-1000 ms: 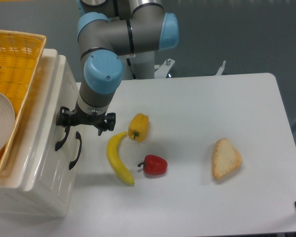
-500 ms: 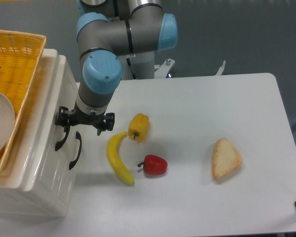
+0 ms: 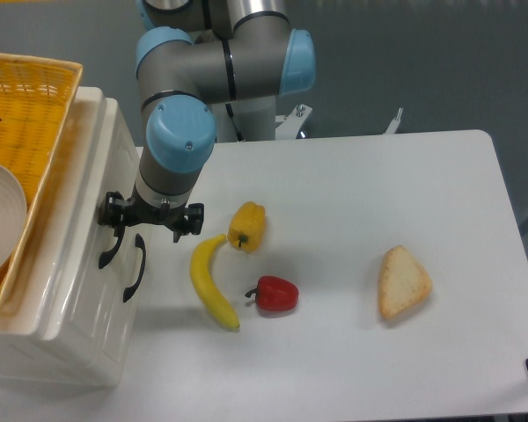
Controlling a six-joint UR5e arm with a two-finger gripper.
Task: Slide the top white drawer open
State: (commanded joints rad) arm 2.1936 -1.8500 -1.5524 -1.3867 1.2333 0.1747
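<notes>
- While the basket point(image 3: 22, 132) sits on top of the cabinet point(image 3: 62, 334) at the far left of the scene, a white plate point(image 3: 0, 220) lies inside it
- Below the basket's right rim is the top drawer point(image 3: 86, 189), its glossy front facing right and up toward the camera; whether it stands out from the cabinet I cannot tell
- Two black handles show on the cabinet front: the top handle point(image 3: 108, 251) to the left, the lower handle point(image 3: 136, 272) just right of it
- Directly above the upper ends of both handles hangs the gripper point(image 3: 152, 221), pointing down from the arm point(image 3: 180, 132); its fingers are dark and small against the handles, so I cannot tell whether they are parted or clamped, nor whether they touch the top handle
- Right of the gripper, on the table point(image 3: 352, 185), a banana point(image 3: 209, 281) lies near a yellow pepper point(image 3: 247, 226)
- Just right of the banana's near end is a red pepper point(image 3: 276, 294)
- Well apart to the right lies a bread slice point(image 3: 402, 281)
</notes>
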